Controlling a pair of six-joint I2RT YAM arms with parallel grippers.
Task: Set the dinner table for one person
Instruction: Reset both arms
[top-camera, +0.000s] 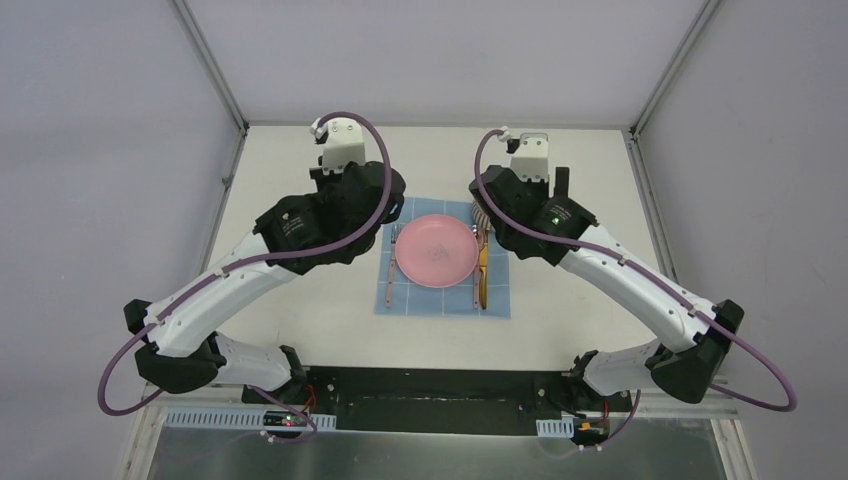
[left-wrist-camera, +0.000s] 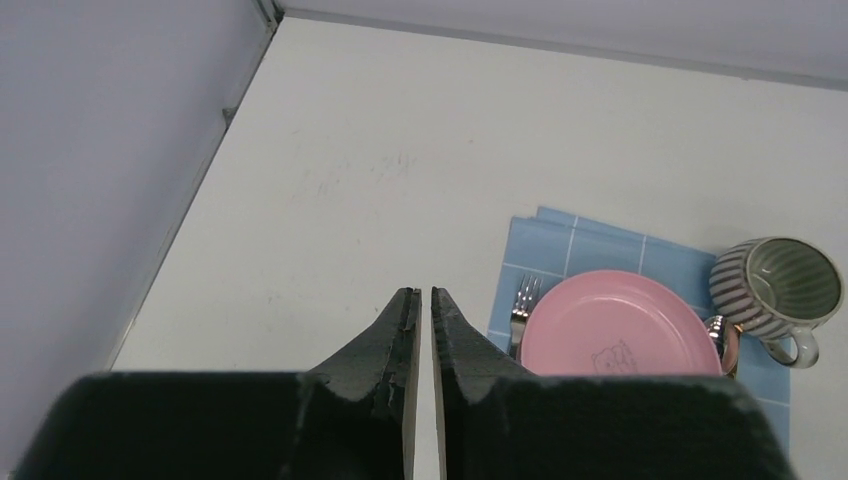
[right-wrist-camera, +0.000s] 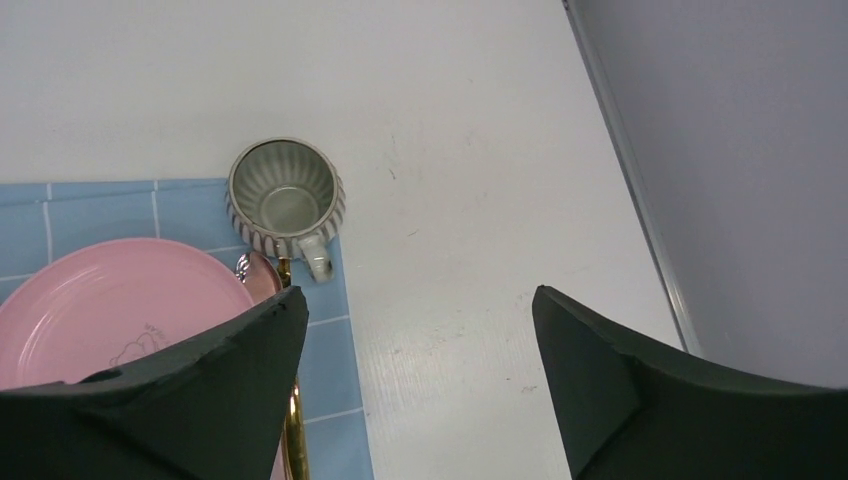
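Observation:
On the off-white dinner table (top-camera: 330, 315) lies a light-blue grid cloth (top-camera: 445, 300) with a pink plate (top-camera: 436, 250) on it. A fork (top-camera: 394, 262) lies left of the plate and a gold-handled utensil (top-camera: 482, 272) lies to its right. A striped cup (right-wrist-camera: 285, 198) stands upright at the cloth's far right corner. My left gripper (left-wrist-camera: 421, 292) is shut and empty above bare table left of the cloth. My right gripper (right-wrist-camera: 420, 295) is open and empty, above the cloth's right edge and nearer than the cup.
Aluminium rails (top-camera: 222, 190) and grey walls edge the table on the left, right and far sides. The left wrist view shows the plate (left-wrist-camera: 615, 320), fork (left-wrist-camera: 522, 305) and cup (left-wrist-camera: 780, 285) to the right of its fingers.

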